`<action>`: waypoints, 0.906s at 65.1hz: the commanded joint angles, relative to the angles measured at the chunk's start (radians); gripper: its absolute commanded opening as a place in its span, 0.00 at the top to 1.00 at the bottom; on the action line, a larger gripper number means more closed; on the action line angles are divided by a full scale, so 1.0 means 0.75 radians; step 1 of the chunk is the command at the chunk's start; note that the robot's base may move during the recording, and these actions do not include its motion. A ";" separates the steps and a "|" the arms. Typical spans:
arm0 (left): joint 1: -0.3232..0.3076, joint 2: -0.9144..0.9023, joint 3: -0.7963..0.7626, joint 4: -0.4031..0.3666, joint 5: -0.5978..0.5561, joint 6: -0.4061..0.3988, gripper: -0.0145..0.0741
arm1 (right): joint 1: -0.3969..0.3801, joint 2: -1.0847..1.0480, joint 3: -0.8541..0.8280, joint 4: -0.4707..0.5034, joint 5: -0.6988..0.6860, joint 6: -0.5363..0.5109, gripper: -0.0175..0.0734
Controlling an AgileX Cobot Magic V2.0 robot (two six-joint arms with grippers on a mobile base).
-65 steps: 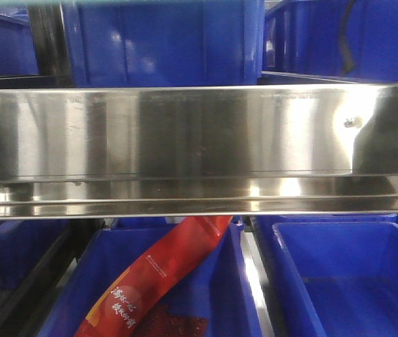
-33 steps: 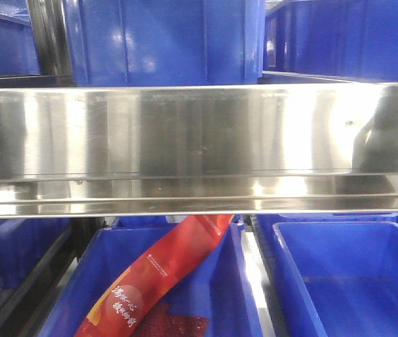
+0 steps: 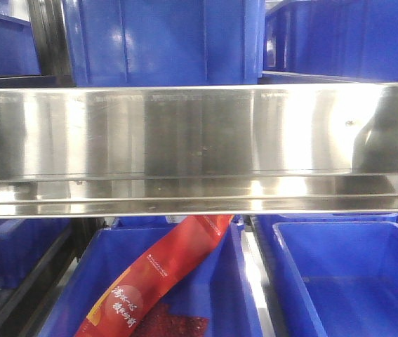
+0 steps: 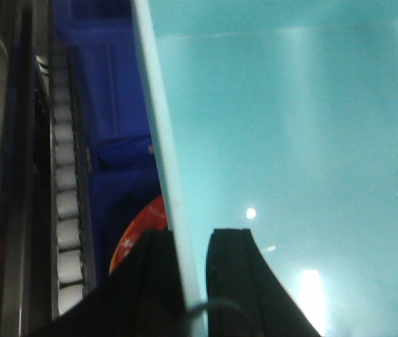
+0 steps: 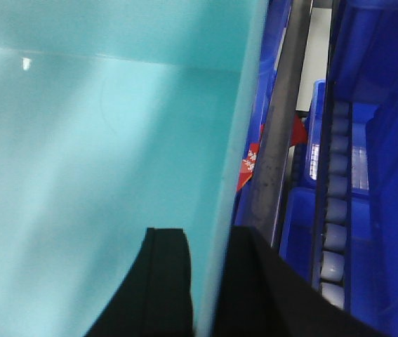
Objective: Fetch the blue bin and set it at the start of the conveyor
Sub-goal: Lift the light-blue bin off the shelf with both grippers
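Note:
The blue bin [image 4: 290, 140], a light cyan tub, fills most of both wrist views. My left gripper [image 4: 188, 242] is shut on its pale left rim, one black finger outside the wall and one inside. In the right wrist view the same blue bin [image 5: 100, 140] shows its smooth inside, and my right gripper [image 5: 209, 242] is shut on its right rim, again with a finger on each side. The bin and both grippers are absent from the front view. The conveyor start is out of view.
A shiny steel shelf rail [image 3: 199, 147] spans the front view. Dark blue bins [image 3: 163, 42] stand above it and below it [image 3: 346, 281]; one holds a red packet [image 3: 156, 274]. Roller tracks [image 4: 65, 210] [image 5: 335, 210] run beside the dark blue bins in both wrist views.
The front view has shifted very slightly between one second ago and half a second ago; since then nothing visibly moves.

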 commanded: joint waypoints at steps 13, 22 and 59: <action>0.006 -0.006 -0.010 0.065 -0.218 0.022 0.96 | -0.014 -0.017 -0.015 -0.071 -0.038 -0.027 0.98; 0.006 -0.005 -0.010 0.065 -0.301 0.022 0.96 | -0.014 -0.017 -0.015 -0.071 -0.043 -0.027 0.98; 0.006 -0.005 -0.010 0.065 -0.528 0.022 0.96 | -0.014 -0.017 -0.015 -0.071 -0.046 -0.027 0.98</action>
